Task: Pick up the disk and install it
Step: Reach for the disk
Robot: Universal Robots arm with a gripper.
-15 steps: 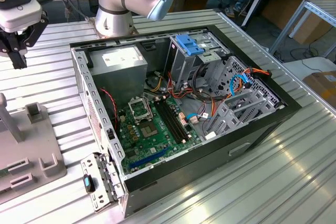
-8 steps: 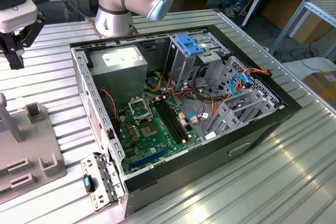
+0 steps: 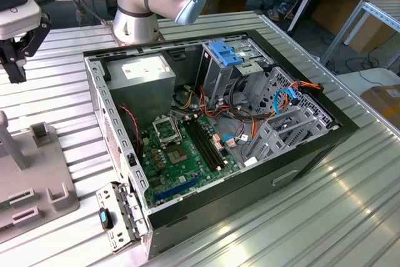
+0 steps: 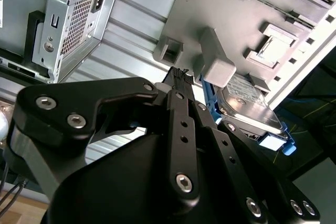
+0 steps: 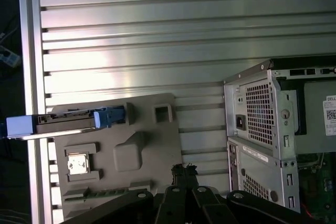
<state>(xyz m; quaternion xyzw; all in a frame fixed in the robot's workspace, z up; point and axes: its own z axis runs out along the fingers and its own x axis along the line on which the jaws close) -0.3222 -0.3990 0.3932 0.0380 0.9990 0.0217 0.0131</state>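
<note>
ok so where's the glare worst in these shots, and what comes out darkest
First wrist view: a white band of glare runs across the table, and the disk's pale end looks washed out. Exterior view: a softer sheen on the table at that view's lower right, with the case evenly lit. Second wrist view: the black gripper in the foreground is darkest.

light: bright, overhead, even
glare: white bands on ribbed table [image 5: 131, 74], washed out in first wrist view
shadows: soft; computer case [image 3: 300, 154] interior dim
gripper [image 4: 177, 74]: underexposed black
</note>
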